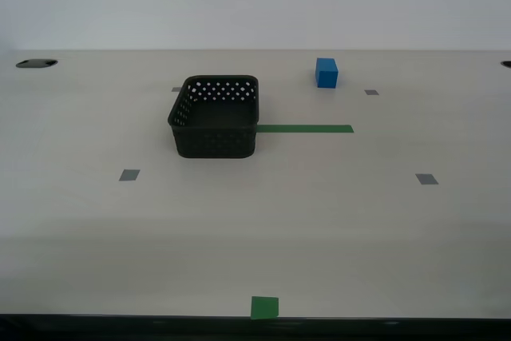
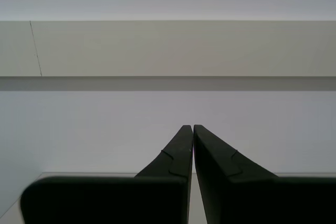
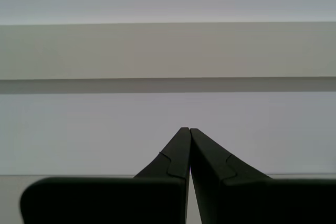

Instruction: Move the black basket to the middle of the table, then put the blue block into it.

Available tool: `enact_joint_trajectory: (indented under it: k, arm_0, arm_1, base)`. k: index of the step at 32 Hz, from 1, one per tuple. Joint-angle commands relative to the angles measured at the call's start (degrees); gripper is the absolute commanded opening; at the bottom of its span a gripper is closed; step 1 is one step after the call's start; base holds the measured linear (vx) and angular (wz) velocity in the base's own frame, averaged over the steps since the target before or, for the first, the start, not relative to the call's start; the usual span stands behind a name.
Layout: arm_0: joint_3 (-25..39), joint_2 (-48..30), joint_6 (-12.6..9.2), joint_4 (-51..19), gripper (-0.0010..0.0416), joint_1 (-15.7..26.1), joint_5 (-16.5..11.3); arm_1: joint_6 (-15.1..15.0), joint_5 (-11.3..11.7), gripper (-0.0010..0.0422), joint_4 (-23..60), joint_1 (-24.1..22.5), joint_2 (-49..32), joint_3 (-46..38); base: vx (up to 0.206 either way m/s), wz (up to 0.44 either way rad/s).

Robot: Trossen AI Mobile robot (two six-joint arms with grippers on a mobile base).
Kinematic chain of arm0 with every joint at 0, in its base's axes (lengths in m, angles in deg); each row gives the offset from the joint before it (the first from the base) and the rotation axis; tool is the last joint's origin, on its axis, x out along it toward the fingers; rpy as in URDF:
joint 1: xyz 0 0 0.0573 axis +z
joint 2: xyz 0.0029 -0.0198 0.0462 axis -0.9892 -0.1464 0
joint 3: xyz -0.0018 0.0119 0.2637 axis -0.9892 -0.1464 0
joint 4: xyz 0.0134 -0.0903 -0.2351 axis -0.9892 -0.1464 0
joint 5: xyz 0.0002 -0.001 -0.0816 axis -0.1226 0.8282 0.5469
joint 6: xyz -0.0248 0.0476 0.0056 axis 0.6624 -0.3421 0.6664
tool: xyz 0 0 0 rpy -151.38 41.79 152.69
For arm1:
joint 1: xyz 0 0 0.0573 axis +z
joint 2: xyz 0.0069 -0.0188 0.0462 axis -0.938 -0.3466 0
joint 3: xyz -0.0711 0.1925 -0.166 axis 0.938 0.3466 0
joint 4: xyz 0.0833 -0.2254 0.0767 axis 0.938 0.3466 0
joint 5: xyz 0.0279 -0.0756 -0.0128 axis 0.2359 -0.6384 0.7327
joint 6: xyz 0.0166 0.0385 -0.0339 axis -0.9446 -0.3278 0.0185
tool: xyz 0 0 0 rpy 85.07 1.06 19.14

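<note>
My second gripper (image 2: 190,127), jaws pressed together, facing a pale wall (image 2: 105,124)

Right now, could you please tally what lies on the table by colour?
Black: 1, the black basket
Blue: 1, the blue block
Green: 2, the tape strip and the tape square
Grey: 4 tape squares, e.g.; one seems to peek behind the basket
Total: 8

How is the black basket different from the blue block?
The black basket is much bigger than the blue block. The basket is black, while the block is bright blue. The basket is open on top with small round holes in its walls, while the block is solid. The basket sits nearer the camera, touching the end of the green tape strip; the block stands farther back. Both rest on the table, untouched.
</note>
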Motion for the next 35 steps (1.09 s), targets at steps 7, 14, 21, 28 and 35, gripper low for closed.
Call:
enact_joint_trajectory:
  k: [7,14,21,28,35]
  arm_0:
    - [0.0,0.0,0.0,0.2,0.0,0.0,0.0]
    - [0.0,0.0,0.0,0.2,0.0001,0.0,0.0]
    - [0.0,0.0,0.0,0.2,0.0001,0.0,0.0]
    - [0.0,0.0,0.0,0.2,0.0,0.0,0.0]
    - [0.0,0.0,0.0,0.2,0.0,0.0,0.0]
  arm_1:
    - [0.0,0.1,0.0,-0.2,0.0,0.0,0.0]
    - [0.0,0.1,0.0,-0.2,0.0,0.0,0.0]
    - [0.1,0.1,0.0,-0.2,0.0,0.0,0.0]
    - [0.1,0.1,0.0,-0.2,0.0,0.0,0.0]
    - [0.0,0.1,0.0,-0.2,0.0,0.0,0.0]
  base:
    - [0.0,0.0]
    - [0.0,0.0]
    - [0.0,0.0]
    - [0.0,0.0]
    - [0.0,0.0]
